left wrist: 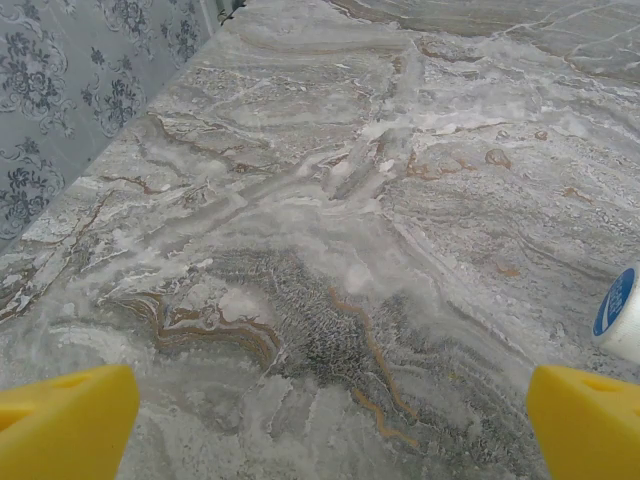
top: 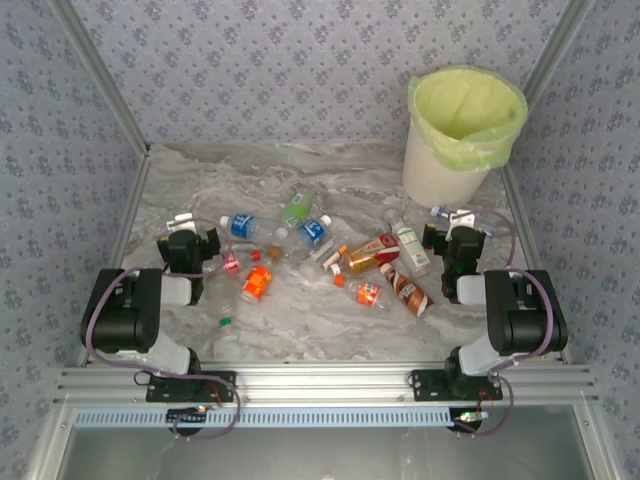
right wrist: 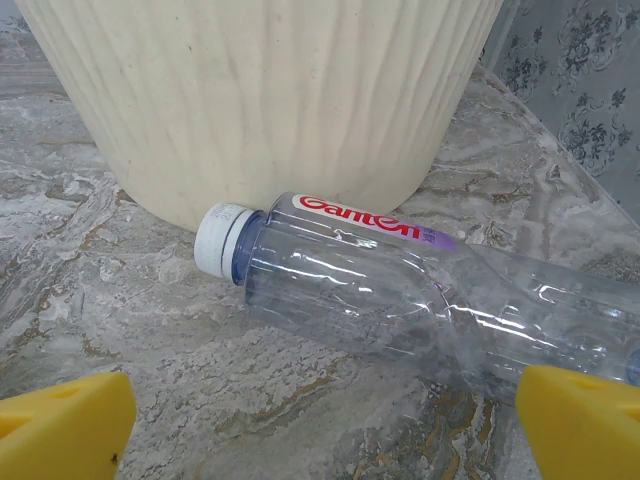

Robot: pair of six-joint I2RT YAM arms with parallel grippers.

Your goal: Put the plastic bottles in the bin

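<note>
So this looks like square one. Every one of the bottles (top: 313, 232) I can spot lies on its side on the table (top: 300, 325), mostly in a loose scatter across the middle between the two arms. The bin (top: 440, 175) stands in the far right corner, and I don't see anything inside the bag from above.

The left gripper (top: 193, 228) hangs low over bare table with its jaws spread wide and nothing in them. In its wrist view a blue-label bottle (left wrist: 620, 315) just pokes in at the right edge.

The right gripper (right wrist: 325, 415) is spread wide too, and empty. Right ahead of it a clear bottle (right wrist: 400, 290) lies sideways along the foot of the bin, with its white cap (right wrist: 222, 238) pointing left (I can't tell whether it's touching the bin or just beside it).

My guess is that the step in hand is picking the first bottle, and that clear one is the obvious pick for the right arm. The next move would be to drop down so the fingers straddle the body, squeeze without crushing it or rolling it away, lift well above the rim, swing over the opening and let go. The bin is tall, so clearing the rim is the tricky part.
</note>
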